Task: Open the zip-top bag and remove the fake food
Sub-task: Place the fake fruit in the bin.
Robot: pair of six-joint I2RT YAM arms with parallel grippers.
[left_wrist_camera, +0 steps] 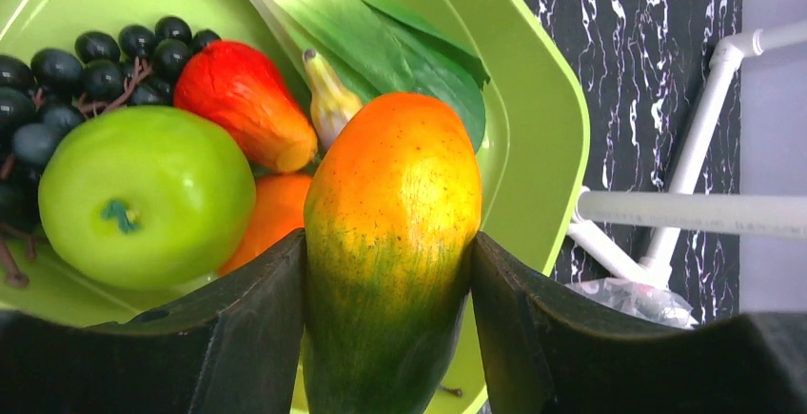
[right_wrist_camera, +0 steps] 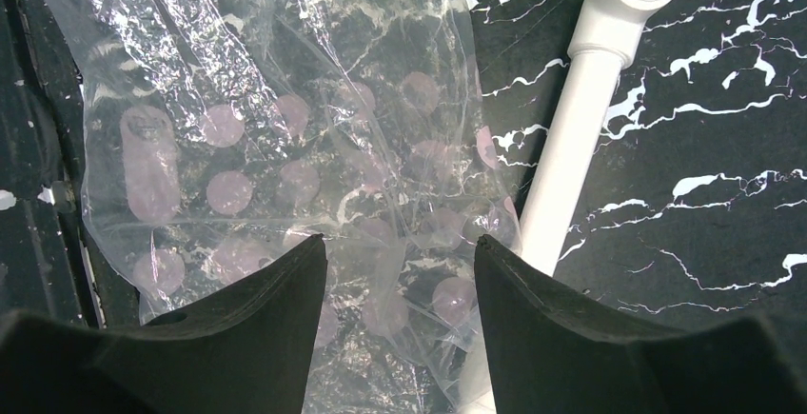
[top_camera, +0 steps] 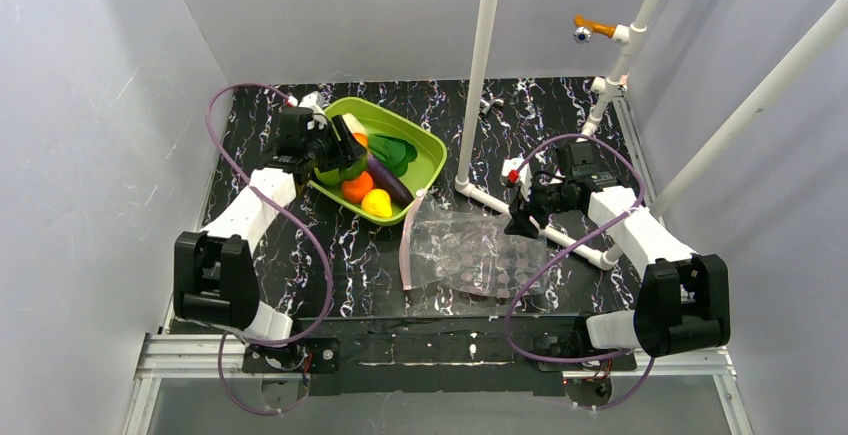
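Mango, yellow-orange at one end and green at the other, sits clamped between the jaws of the left gripper above the lime-green tray. In the tray lie a green apple, dark grapes, a red fruit, an orange and a leafy green. The zip-top bag lies flat on the table just right of the tray, its pinkish zip strip on the tray side. The right gripper hangs over the bag's right edge beside a white pipe, jaws apart.

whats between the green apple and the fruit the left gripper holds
An orange sits between the green apple and the held orange-green fruit, seen in the left wrist view.
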